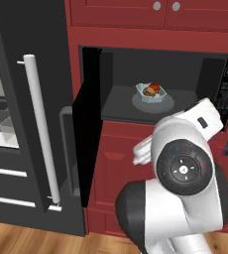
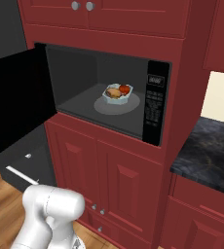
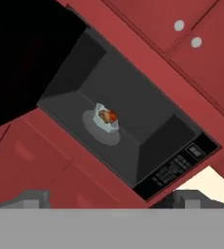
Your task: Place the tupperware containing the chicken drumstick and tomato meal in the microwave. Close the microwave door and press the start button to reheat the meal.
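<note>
Tupperware (image 2: 117, 94) sits on the turntable (image 2: 110, 105) inside the microwave (image 2: 109, 92); fingers (image 3: 109, 199) wide open, empty. Microwave door (image 2: 16, 107) hangs open at 9 o'clock; risk: a glancing push slips off and leaves it ajar.

To my left I see a tall dark door (image 1: 17, 99) with a long white handle (image 1: 40, 131). Red cabinets (image 2: 109, 180) lie below, two round knobs (image 2: 82, 6) above, a dark marbled tabletop (image 2: 206, 151) to the right, wood floor (image 1: 31, 238) underneath
</note>
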Robot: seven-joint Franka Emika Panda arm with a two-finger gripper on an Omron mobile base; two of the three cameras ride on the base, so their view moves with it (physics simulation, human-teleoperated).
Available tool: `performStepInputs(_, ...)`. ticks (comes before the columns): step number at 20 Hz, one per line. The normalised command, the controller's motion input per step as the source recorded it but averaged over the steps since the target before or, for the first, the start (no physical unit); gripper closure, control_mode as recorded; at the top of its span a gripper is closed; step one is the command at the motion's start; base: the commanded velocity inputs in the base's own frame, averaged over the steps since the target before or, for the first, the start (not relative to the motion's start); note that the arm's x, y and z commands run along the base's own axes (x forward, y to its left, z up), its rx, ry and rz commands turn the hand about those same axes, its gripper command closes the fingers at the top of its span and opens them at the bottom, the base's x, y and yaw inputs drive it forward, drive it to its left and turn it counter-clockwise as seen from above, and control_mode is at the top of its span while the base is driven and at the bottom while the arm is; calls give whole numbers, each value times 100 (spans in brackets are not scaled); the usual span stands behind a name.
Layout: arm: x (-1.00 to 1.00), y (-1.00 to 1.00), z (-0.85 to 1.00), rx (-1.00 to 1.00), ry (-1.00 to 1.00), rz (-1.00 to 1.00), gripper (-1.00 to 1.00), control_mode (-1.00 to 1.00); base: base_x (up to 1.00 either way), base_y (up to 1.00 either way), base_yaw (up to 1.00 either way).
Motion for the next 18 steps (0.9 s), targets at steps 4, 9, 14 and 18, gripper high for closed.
performStepInputs(4, 0, 68, -27, -35, -1, -1, -100, -100, 0, 0, 0)
performStepInputs(9, 1, 59, -76, -36, -8, -3, -100, -100, 0, 0, 0)
performStepInputs(14, 0, 80, -33, -28, -15, -2, -100, -100, 0, 0, 0)
performStepInputs(18, 1, 86, -14, -19, -9, -2, -100, -100, 0, 0, 0)
